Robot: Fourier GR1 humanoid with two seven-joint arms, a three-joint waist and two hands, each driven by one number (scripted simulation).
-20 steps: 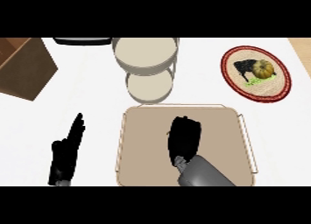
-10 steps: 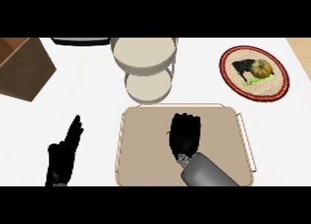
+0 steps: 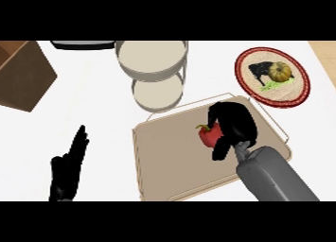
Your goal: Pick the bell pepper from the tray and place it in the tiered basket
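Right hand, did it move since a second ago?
Yes. The right hand has moved across the tray toward its far edge, nearer the patterned plate. Its fingers curl round the bell pepper.

Kitchen counter [image 3: 107,118], tiered basket [image 3: 154,66], decorated plate [image 3: 271,76], tray [image 3: 170,156]

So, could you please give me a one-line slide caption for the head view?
Right hand curled round the red bell pepper on the tray, below the tiered basket; left hand rests open.
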